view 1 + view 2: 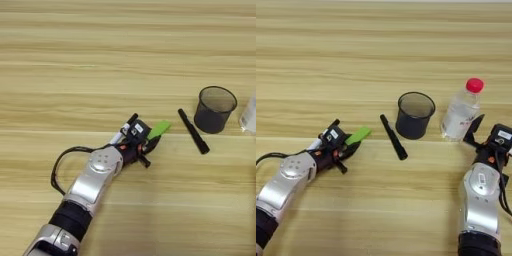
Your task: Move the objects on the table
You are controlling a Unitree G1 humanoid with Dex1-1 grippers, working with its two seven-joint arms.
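A small bright green block (159, 130) lies slanted on the table (100, 60), left of a long black marker pen (194, 131) and a round black mesh cup (215, 109). My left gripper (149, 152) sits at the block's near end, shut. Its two fingers close on the block from either side. The same block (358, 135), pen (393, 137) and cup (415, 115) show in the right eye view. My right gripper (491, 139) is parked at the right edge, next to a bottle.
A clear plastic bottle with a red cap (461, 112) stands right of the cup, close to the right gripper. A white stick with a black tip (131, 120) pokes out behind the left gripper. A black cable (62, 160) loops beside the left forearm.
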